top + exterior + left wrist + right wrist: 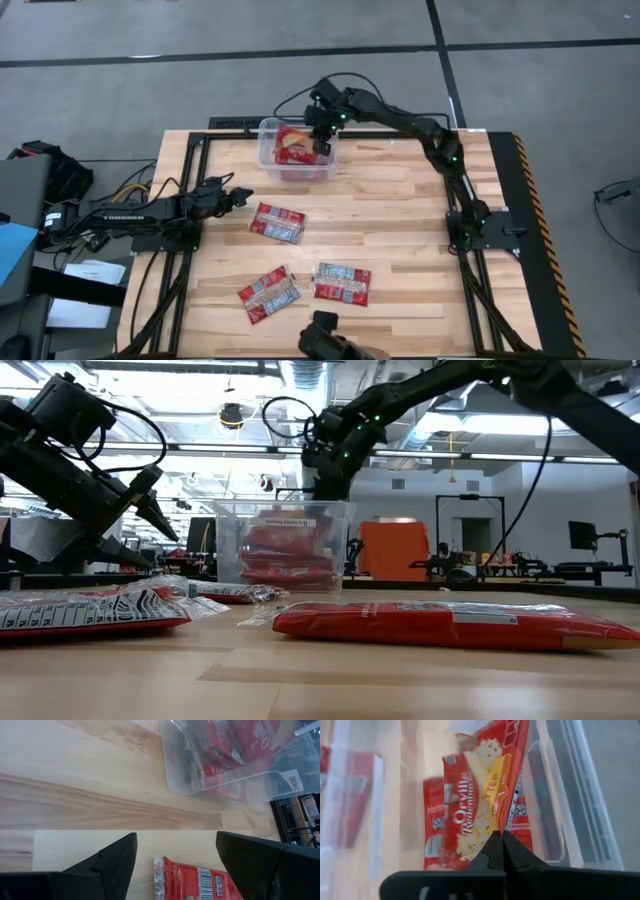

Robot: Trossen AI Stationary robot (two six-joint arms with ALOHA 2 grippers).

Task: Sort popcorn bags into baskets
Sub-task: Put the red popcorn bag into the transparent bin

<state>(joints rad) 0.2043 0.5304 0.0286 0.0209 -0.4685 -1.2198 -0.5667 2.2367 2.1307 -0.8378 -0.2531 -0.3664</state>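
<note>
Holding one popcorn bag [294,146] in shut right tool [324,146] over bin [268,160], some bags inside. Three bags [277,222] left on bench [400,220], near open, empty left tool [240,197].

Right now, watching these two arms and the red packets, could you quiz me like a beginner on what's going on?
1. How many popcorn bags lie loose on the table, outside the clear basket?
2. True or false: the right gripper is shut on a popcorn bag over the basket.
3. Which gripper is open: A) the left gripper, or B) the right?

Key:
1. Three: one mid-table and two near the front edge.
2. True; its fingers pinch the bag's edge above the bags already inside.
3. A; it hovers by the mid-table bag, holding nothing.
</note>
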